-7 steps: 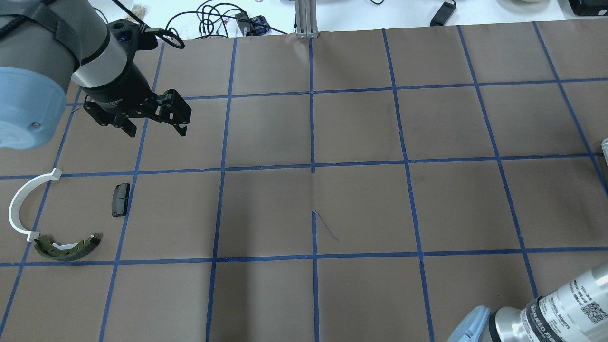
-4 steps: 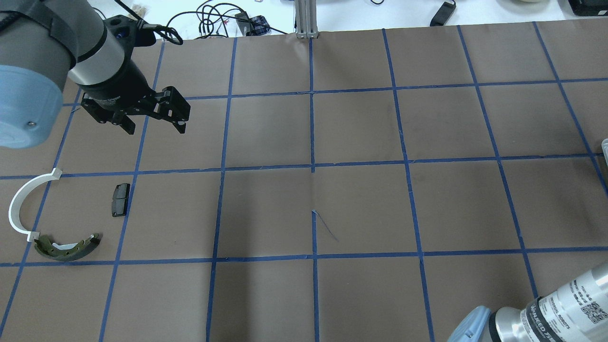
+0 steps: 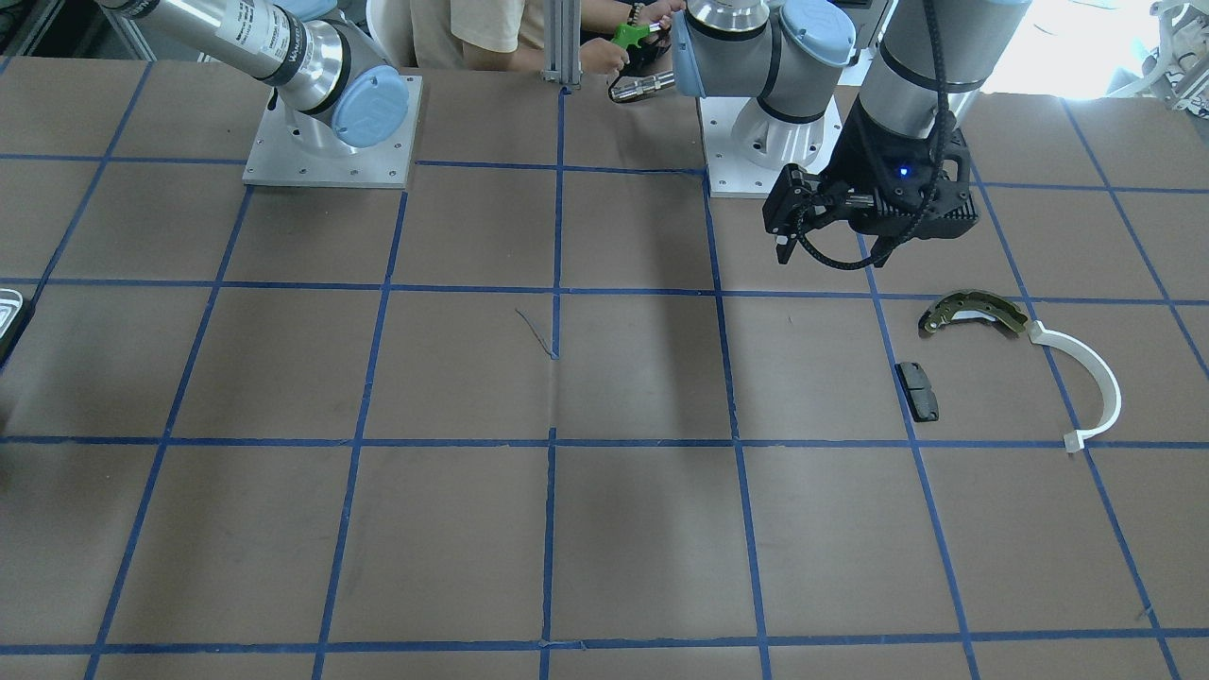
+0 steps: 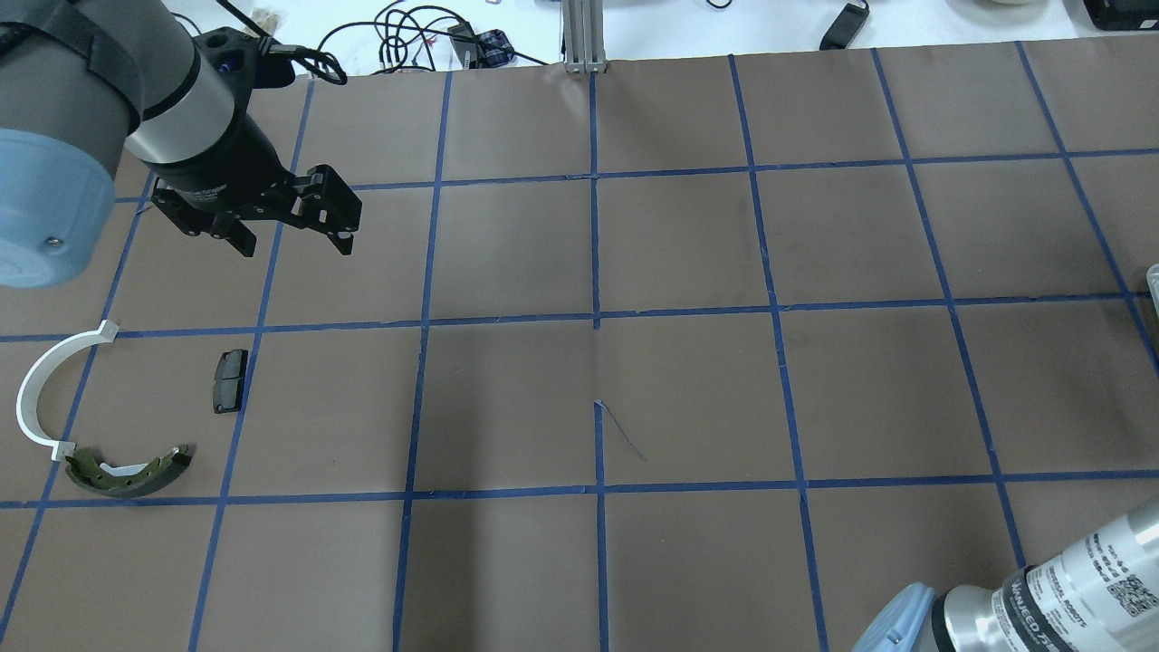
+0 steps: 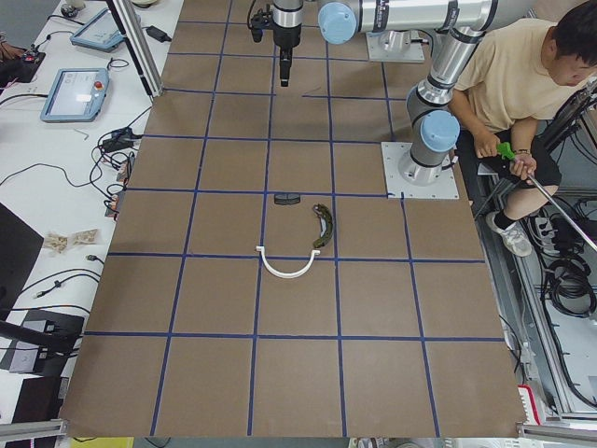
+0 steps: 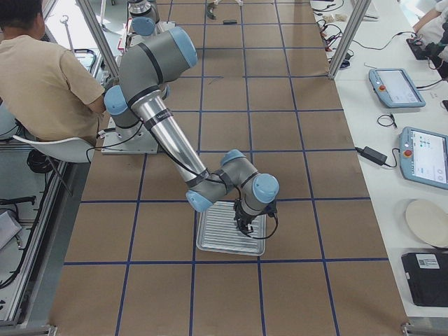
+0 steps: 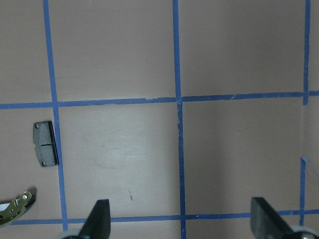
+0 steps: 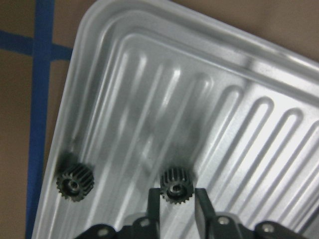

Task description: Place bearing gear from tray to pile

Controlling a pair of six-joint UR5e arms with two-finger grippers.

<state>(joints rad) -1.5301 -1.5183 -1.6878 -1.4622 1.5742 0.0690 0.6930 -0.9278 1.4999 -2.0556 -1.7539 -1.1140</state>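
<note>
Our left gripper (image 4: 294, 243), jaws spread, is still hovering near the pile (image 4: 229, 380); the right gripper (image 8: 177, 194) pinches a bearing gear (image 8: 175, 182).

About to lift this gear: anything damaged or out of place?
Only a short slit in the brown table cover near its centre. The held gear and the corner gear lie flat in the tray.

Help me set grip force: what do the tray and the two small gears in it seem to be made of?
The tray looks like pressed sheet metal with a satin silver finish, going by the stamped ribs and soft glare. The middle gear and the corner gear are dark and matte, with crisp teeth and a paler hub. They could be blackened steel or moulded plastic; the blur leaves it open.
</note>
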